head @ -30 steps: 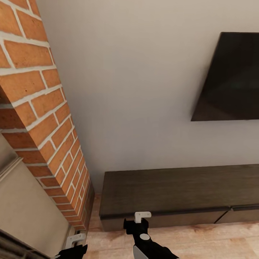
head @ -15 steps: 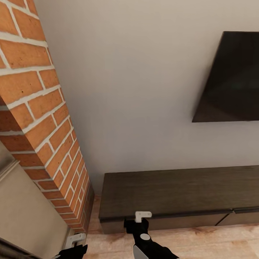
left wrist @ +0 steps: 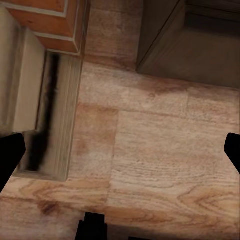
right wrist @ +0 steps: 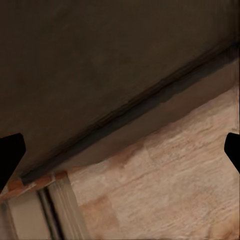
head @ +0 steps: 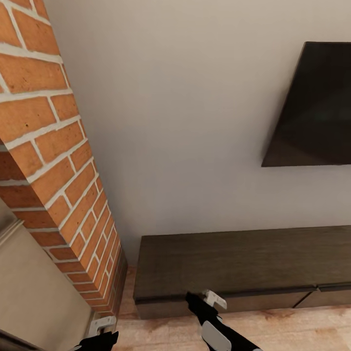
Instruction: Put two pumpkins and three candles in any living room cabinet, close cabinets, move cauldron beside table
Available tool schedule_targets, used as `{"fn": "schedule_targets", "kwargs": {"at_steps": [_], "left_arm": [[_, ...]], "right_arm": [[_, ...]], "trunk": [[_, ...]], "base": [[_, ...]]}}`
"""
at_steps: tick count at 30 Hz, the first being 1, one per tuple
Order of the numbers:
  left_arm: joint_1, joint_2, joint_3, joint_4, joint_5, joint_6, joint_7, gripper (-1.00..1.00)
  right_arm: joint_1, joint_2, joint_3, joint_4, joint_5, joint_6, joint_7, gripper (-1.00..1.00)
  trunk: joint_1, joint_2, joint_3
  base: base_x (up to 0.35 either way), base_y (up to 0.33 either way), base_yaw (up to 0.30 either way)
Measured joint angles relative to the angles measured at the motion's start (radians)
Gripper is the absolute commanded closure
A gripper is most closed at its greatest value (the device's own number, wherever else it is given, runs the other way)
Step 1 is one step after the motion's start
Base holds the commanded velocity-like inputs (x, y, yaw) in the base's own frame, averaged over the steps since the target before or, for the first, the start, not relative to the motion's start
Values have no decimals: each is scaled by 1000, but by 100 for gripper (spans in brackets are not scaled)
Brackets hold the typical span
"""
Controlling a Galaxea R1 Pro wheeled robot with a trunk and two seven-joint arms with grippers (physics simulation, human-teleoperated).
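The long low dark-brown cabinet [head: 234, 258] stands against the wall, and its drawer fronts look shut. My right gripper [head: 204, 298] hovers just in front of its top front edge near the left end, open and empty. In the right wrist view the cabinet top [right wrist: 100, 65] and its front lip lie between the spread fingertips [right wrist: 10, 155]. My left gripper [head: 102, 329] hangs low over the wood floor by the brick column's foot, open with nothing in it. The left wrist view catches the cabinet corner [left wrist: 190, 45]. The pumpkins, candles, cauldron and table are out of view.
A red brick column [head: 53, 161] rises at the left, close to the cabinet's left end. A dark TV screen [head: 312, 107] hangs on the pale wall above the cabinet. Light wood floor [left wrist: 150, 165] runs along the cabinet's front.
My right gripper has shifted right and turned at the wrist along the cabinet's front edge. The view has drifted slightly. The left gripper has stayed put.
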Motion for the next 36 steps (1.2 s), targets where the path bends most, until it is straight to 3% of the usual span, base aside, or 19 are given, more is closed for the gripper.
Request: {"fn": "schedule_targets", "kwargs": {"at_steps": [1,2,5,11,22,25,28,31,34,36], "left_arm": [[0,0,0,0,0,0,0,-100],[0,0,-1,0,0,0,0,-100],[0,0,-1,0,0,0,0,-100],[0,0,-1,0,0,0,0,-100],[0,1,0,0,0,1,-3,-100],[1,11,-3,-40,3,36,-9,-100],[2,33,3,-132,3,173,-12,-100],[2,118,39,-382,10,461,-10,-100],[3,189,141,-633,13,675,-6,-100],[3,206,230,-733,19,782,-5,-100]], "right_arm": [[0,-16,-4,30,-69,-6,44,-100],[0,-22,-5,48,-108,-8,65,-100],[0,-29,-6,74,-163,-11,92,-100],[0,-31,-8,83,-189,-13,98,-100],[0,-33,-8,87,-194,-14,99,-100],[0,-33,-8,87,-194,-14,99,-100],[0,-33,-8,87,-194,-14,100,-100],[0,-33,-8,87,-194,-14,100,-100],[0,-33,-8,87,-193,-14,101,-100],[0,-33,-8,87,-194,-14,101,-100]], "trunk": [[0,0,0],[0,0,0],[0,0,0],[0,0,0],[0,0,0],[0,0,0],[0,0,0],[0,0,0],[0,0,0],[0,0,0]], "base": [[0,0,0],[0,0,0],[0,0,0],[0,0,0],[0,0,0],[0,0,0],[0,0,0],[0,0,0],[0,0,0],[0,0,0]]}}
